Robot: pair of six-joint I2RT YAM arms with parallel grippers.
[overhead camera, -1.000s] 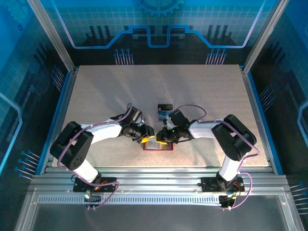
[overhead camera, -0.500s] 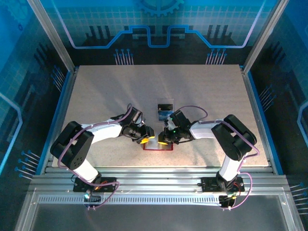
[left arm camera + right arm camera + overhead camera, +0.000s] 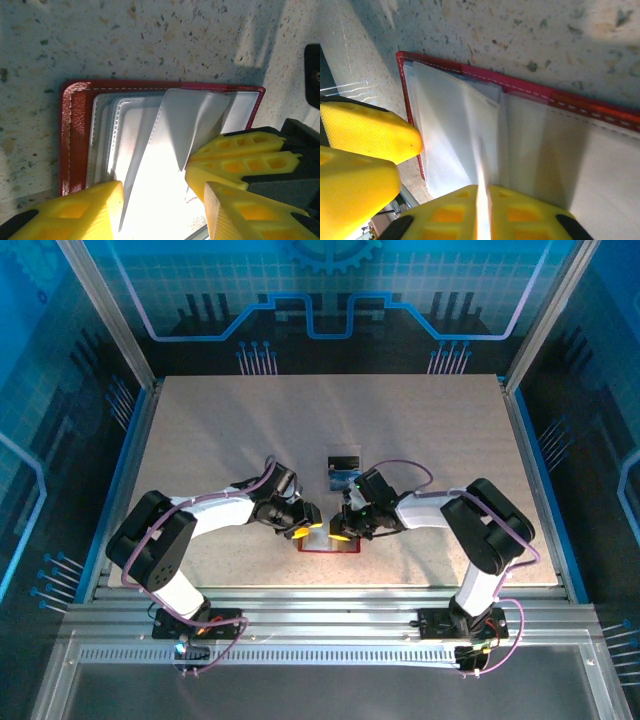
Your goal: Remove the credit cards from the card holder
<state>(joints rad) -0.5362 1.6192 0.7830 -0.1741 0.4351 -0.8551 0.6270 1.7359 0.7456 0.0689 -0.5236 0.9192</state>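
Right gripper (image 3: 338, 533) low on card holder (image 3: 75, 135)

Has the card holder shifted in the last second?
No. The card holder stays put, with the same gap to the table's near edge.

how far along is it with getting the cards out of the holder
Done: two credit cards, one dark and one blue, lie on the table just beyond the card holder. In hand: the holder lies open, with the left hand straddling its clear pockets and the right hand apparently pinched on one of them. Left: I cannot tell whether any pocket holds another card.
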